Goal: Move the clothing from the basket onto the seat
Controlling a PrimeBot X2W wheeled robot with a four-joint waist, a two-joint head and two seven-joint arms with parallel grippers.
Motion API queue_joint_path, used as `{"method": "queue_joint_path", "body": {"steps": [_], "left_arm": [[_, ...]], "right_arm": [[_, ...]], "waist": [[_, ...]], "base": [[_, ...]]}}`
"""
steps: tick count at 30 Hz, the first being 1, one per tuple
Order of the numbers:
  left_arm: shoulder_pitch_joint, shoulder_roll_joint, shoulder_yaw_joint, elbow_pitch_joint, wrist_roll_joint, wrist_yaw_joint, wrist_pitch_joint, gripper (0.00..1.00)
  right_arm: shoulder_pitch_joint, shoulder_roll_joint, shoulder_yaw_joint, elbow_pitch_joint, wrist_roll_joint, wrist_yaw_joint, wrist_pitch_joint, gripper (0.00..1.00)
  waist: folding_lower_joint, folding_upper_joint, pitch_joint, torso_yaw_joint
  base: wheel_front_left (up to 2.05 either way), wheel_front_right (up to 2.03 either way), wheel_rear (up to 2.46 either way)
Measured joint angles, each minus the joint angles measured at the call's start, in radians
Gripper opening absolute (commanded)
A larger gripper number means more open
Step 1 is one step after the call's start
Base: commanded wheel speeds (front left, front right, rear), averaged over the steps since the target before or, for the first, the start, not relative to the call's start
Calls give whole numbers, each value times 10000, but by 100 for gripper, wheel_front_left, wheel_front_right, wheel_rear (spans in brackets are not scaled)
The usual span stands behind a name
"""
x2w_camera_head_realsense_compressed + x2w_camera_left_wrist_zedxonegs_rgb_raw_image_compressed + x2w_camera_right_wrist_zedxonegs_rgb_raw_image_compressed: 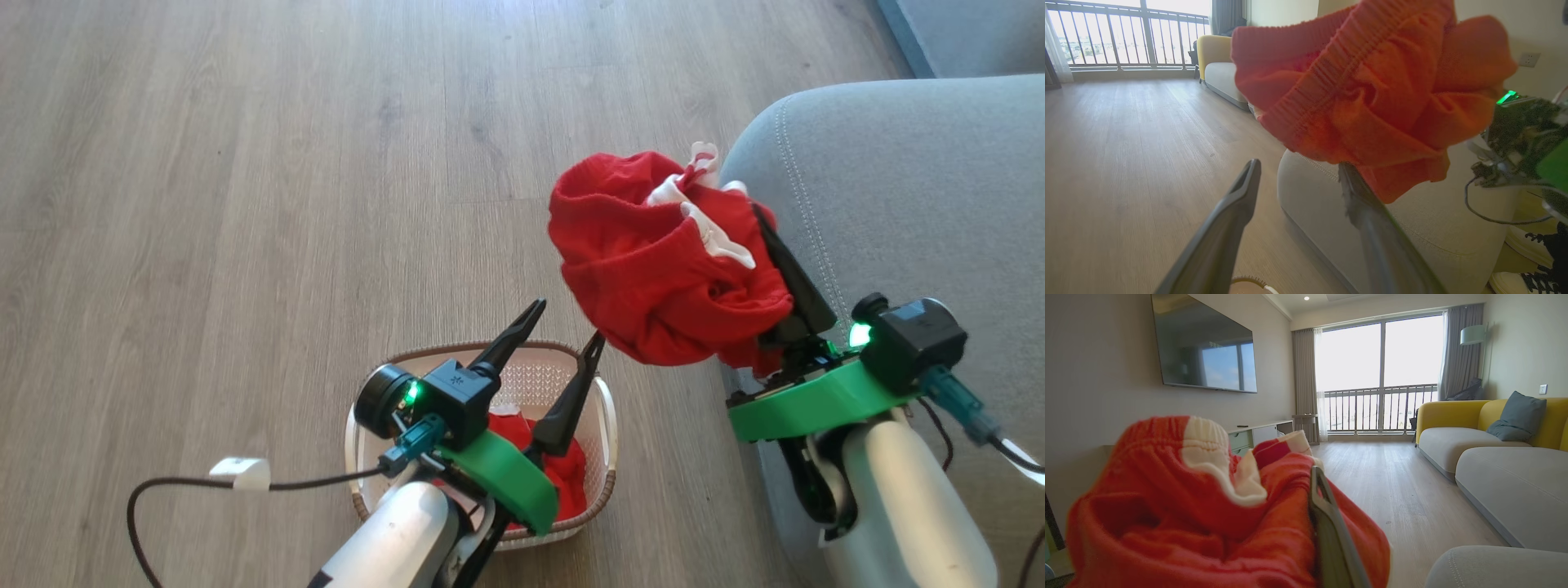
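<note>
**Red bundle aloft at the seat's corner**

Open room first: bare wood-plank floor point(245, 204) sweeps from 9 o'clock round to 12 in the head view. That is the free side. The tight side is 3 o'clock, where the seat point(914, 180) comes in. It is grey woven upholstery with a rounded corner, and a double line of pale stitching follows its edge.

Right against that corner, at about 2 o'clock from centre, hangs the clothing point(653, 269). It is up in the air, mostly over the floor, with its far edge overlapping the seat's rim. The fabric is soft, bright red and bunched into deep folds. It has a ribbed elastic waistband, and white trim pokes out at 12.

The right fingers point(796, 282) are clamped shut on it from the 4 o'clock side, one long dark finger lying along the fabric. The pale right forearm rises from 5 o'clock, close beside the seat's flank.

Down at 6 o'clock the basket point(531, 377) sits on the floor, cream perforated plastic with a brown woven-look rim. A second red piece point(567, 469) lies inside it.

The left arm comes up over the basket from 7 o'clock. The left fingers point(571, 392) are spread wide in a V, pointing toward 1 o'clock and holding nothing. The nearer tip sits just beside the bundle's lower edge, and I cannot tell whether it touches.
</note>
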Motion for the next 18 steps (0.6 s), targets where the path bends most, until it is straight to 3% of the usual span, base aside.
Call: {"method": "queue_joint_path", "body": {"steps": [18], "left_arm": [[1191,-6,1292,740,1062,-892,0,100]], "right_arm": [[-5,-96,-1283,-226,2,0,0,0]], "waist": [[0,0,90,-275]], "base": [[0,0,0]]}}
